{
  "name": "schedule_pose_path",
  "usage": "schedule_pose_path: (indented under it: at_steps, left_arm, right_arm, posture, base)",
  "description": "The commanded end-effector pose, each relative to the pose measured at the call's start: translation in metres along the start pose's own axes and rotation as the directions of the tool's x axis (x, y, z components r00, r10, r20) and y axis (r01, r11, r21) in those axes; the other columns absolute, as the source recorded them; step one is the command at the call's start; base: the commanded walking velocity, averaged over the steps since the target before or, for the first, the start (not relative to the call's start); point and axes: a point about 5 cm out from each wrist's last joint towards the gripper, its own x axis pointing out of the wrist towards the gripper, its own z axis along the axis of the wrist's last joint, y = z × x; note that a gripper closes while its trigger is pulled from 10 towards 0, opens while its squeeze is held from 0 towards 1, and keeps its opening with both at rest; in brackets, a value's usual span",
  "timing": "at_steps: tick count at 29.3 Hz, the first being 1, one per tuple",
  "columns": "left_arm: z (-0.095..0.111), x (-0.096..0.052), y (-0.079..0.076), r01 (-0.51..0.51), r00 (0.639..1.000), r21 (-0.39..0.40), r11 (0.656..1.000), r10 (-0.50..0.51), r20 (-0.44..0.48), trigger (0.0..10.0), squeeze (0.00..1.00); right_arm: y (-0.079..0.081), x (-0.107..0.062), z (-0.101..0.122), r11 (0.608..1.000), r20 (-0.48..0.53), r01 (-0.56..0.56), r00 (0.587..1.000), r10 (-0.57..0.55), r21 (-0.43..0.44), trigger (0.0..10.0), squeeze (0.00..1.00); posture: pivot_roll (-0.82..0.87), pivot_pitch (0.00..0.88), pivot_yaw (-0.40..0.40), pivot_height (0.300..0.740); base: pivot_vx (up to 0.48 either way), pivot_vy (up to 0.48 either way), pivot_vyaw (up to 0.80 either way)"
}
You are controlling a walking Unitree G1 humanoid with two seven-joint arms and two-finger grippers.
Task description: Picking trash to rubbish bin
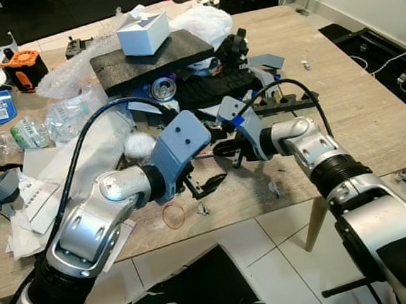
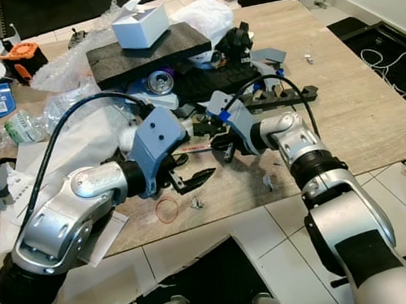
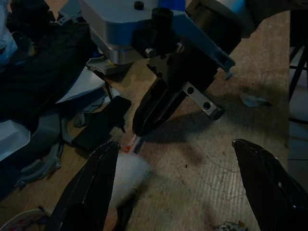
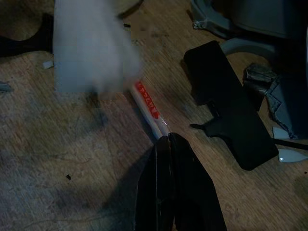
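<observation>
Right gripper has its fingers pinched shut, empty, just over one end of a thin white tube lying on the table. Left gripper is spread wide just beside it. I'd not lift yet, that grip looks empty. One tube, one rubber band, one can.

On the light wooden table in front of me, my right gripper sits near the middle, fingers pressed together, empty, over the end of a thin white tube with a red label. My left gripper lies just to its left with its fingers spread, a white fluffy wad between them. A thin orange rubber band lies nearer the table's front edge. Behind both grippers, a small white cardboard box rests on a dark foam slab, with a metal can beneath the slab's front edge.
</observation>
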Motion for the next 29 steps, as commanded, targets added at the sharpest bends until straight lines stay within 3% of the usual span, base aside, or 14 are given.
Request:
schedule_pose_path:
  at_steps: [1,5,10,13,14,15,16,18,20,25,26,27,28,29]
  left_arm:
    - [-0.004,0.001,-0.003,0.005,1.0,-0.018,1.0,-0.006,-0.013,10.0,0.0]
    - [0.0,0.002,-0.002,0.002,1.0,-0.049,0.999,-0.001,0.018,10.0,0.0]
    - [0.001,0.0,0.002,-0.026,0.999,-0.066,0.998,0.028,0.034,10.0,0.0]
    - [-0.002,-0.004,0.004,-0.055,0.998,-0.088,0.995,0.058,0.032,10.0,0.0]
    - [-0.002,-0.004,0.004,-0.055,0.998,-0.088,0.995,0.058,0.032,10.0,0.0]
    - [-0.003,-0.005,0.004,-0.062,0.997,-0.095,0.994,0.065,0.03,10.0,0.0]
    - [-0.003,-0.005,0.004,-0.062,0.997,-0.095,0.994,0.065,0.03,10.0,0.0]
    - [-0.008,-0.008,0.005,-0.082,0.996,-0.117,0.99,0.085,0.024,10.0,0.0]
    - [-0.009,-0.008,0.006,-0.09,0.995,-0.125,0.988,0.093,0.021,10.0,0.0]
    - [-0.011,-0.006,0.008,-0.099,0.994,-0.141,0.985,0.103,0.025,10.0,0.0]
    - [-0.01,-0.004,0.008,-0.097,0.995,-0.133,0.986,0.101,0.027,10.0,0.0]
    - [-0.009,-0.003,0.008,-0.095,0.995,-0.13,0.987,0.099,0.029,10.0,0.0]
    - [-0.008,-0.002,0.009,-0.094,0.995,-0.125,0.988,0.099,0.031,10.0,0.0]
    - [-0.007,-0.001,0.009,-0.094,0.995,-0.121,0.988,0.099,0.033,10.0,0.0]
  right_arm:
    - [0.009,0.006,-0.026,0.998,-0.1,-0.026,0.995,0.032,0.055,0.0,0.0]
    - [0.006,0.001,-0.022,0.997,-0.08,-0.05,0.995,0.054,0.052,0.0,0.0]
    - [-0.006,-0.02,-0.013,0.998,-0.045,-0.032,0.998,0.034,0.046,0.0,0.0]
    - [-0.012,-0.052,-0.008,0.996,0.021,-0.048,0.999,0.046,0.075,0.0,0.0]
    - [-0.012,-0.052,-0.008,0.996,0.021,-0.048,0.999,0.046,0.075,0.0,0.0]
    - [-0.011,-0.064,-0.008,0.994,0.046,-0.07,0.997,0.066,0.085,0.0,0.0]
    - [-0.011,-0.064,-0.008,0.994,0.046,-0.07,0.997,0.066,0.085,0.0,0.0]
    - [-0.005,-0.096,-0.005,0.988,0.111,-0.114,0.989,0.102,0.103,0.0,0.0]
    - [-0.001,-0.107,-0.004,0.986,0.132,-0.133,0.984,0.119,0.105,0.0,0.0]
    - [0.013,-0.11,-0.001,0.976,0.2,-0.205,0.961,0.189,0.066,0.0,0.0]
    - [0.016,-0.104,-0.001,0.978,0.208,-0.208,0.958,0.197,0.03,3.3,0.0]
    - [0.017,-0.096,0.0,0.979,0.218,-0.202,0.956,0.195,0.012,10.0,0.6]
    - [0.017,-0.088,0.001,0.981,0.229,-0.195,0.955,0.187,0.013,10.0,1.0]
    - [0.017,-0.082,0.002,0.981,0.241,-0.193,0.953,0.182,0.025,10.0,1.0]
  posture:
    - [0.07,0.233,0.031,0.74]
    - [0.06,0.231,0.03,0.74]
    - [0.06,0.23,0.019,0.74]
    - [0.04,0.229,0.015,0.74]
    - [0.04,0.229,0.015,0.74]
    - [0.04,0.227,0.017,0.74]
    - [0.04,0.227,0.017,0.74]
    - [0.02,0.222,0.026,0.74]
    - [0.02,0.223,0.03,0.74]
    - [0.0,0.229,0.039,0.74]
    - [0.01,0.233,0.037,0.74]
    - [0.01,0.237,0.032,0.74]
    - [0.02,0.24,0.025,0.74]
    - [0.02,0.24,0.025,0.74]
  base:
    - [0.0,0.0,0.0]
    - [0.0,0.0,0.0]
    - [0.0,0.0,0.0]
    - [0.0,0.0,0.0]
    - [0.0,0.0,0.0]
    - [0.0,0.0,0.0]
    - [0.0,0.0,0.0]
    - [0.0,0.0,0.0]
    - [0.0,0.0,0.0]
    - [0.0,0.0,0.0]
    - [0.0,0.0,0.0]
    - [0.0,0.0,0.0]
    - [0.0,0.0,0.0]
    - [0.0,0.0,0.0]
